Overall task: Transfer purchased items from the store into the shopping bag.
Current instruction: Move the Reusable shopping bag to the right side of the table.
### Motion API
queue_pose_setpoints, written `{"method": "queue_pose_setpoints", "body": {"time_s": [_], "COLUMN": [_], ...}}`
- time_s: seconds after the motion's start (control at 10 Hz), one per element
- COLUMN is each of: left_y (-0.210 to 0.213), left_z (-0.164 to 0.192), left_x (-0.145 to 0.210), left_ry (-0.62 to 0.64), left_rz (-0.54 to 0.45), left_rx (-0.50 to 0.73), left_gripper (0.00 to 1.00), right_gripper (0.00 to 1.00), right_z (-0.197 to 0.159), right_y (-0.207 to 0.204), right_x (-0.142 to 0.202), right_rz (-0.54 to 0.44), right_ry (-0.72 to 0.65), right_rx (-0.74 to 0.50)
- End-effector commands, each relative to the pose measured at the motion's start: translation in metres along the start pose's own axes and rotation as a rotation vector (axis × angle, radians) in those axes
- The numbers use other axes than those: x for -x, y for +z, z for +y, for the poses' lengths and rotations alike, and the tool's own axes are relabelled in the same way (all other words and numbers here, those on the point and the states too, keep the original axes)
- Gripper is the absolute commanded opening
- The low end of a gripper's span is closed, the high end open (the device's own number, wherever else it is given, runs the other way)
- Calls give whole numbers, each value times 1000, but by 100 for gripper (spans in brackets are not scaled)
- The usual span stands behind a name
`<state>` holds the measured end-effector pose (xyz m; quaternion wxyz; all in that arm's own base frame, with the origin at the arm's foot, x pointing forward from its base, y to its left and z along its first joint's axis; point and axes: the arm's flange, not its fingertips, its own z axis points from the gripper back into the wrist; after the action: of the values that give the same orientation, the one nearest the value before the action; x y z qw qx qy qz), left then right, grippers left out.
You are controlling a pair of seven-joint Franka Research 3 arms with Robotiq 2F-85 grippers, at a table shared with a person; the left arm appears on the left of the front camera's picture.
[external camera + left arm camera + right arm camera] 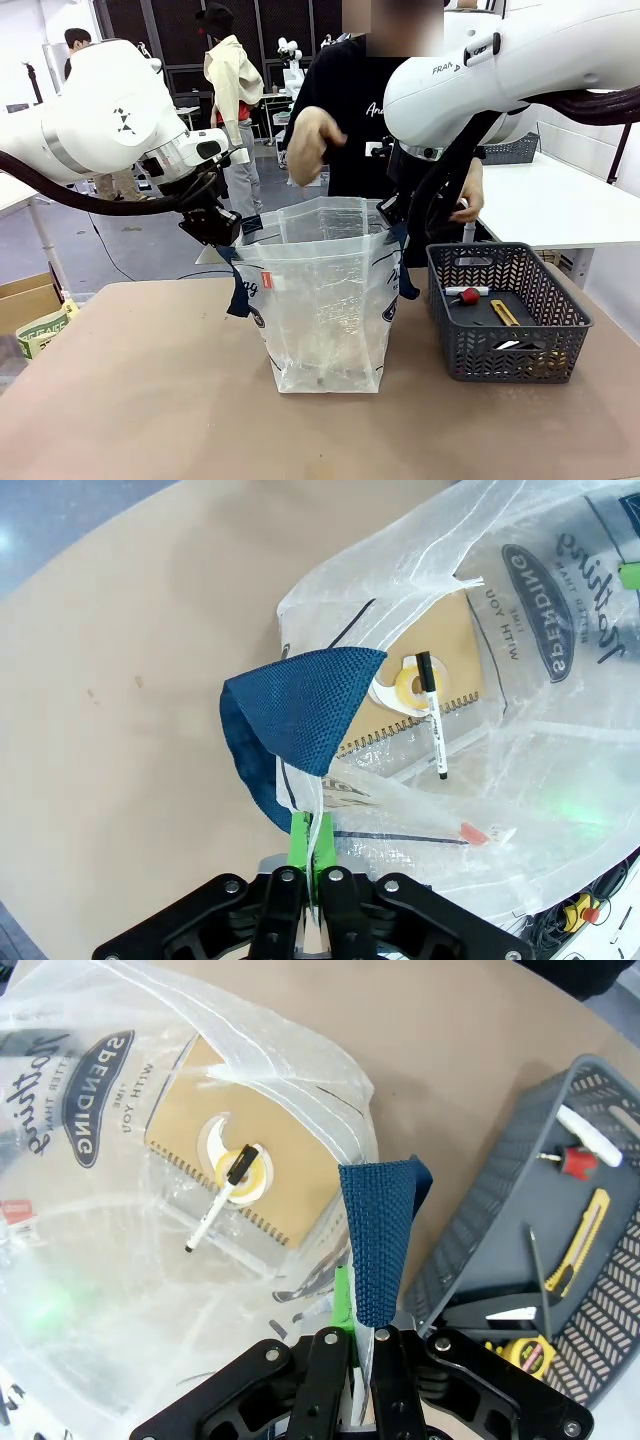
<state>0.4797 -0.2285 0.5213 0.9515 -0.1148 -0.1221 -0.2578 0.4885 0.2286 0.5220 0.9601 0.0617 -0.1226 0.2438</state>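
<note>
The shopping bag stands upright in the middle of the table, its mouth held wide between both arms. My left gripper is shut on its left rim by a navy strap, seen close at my left gripper. My right gripper is shut on the right rim beside the other strap, close at my right gripper. Inside the bag lie a brown spiral notebook, a yellow tape roll and a marker. The store, a dark grey basket, stands to the right with a red piece and a yellow knife.
A person stands at the far side behind the bag, one hand raised above its mouth, the other hand near the basket's far edge. The basket also holds a yellow tape measure and a black pen. A cardboard box sits off the table's left.
</note>
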Motion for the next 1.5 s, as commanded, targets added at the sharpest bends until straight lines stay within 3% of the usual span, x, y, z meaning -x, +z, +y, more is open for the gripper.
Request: {"method": "queue_pose_setpoints", "body": {"time_s": [0.0,1.4], "left_y": [2,2], "left_z": [0,0], "left_x": [0,0], "left_ry": [10,10], "left_rz": [-5,-5], "left_rx": [-2,-2], "left_gripper": [0,0], "right_gripper": [0,0], "right_z": [0,0], "right_y": [0,0], "right_x": [0,0], "right_rz": [-1,-1], "right_ry": [-1,-1], "right_rx": [0,0]}}
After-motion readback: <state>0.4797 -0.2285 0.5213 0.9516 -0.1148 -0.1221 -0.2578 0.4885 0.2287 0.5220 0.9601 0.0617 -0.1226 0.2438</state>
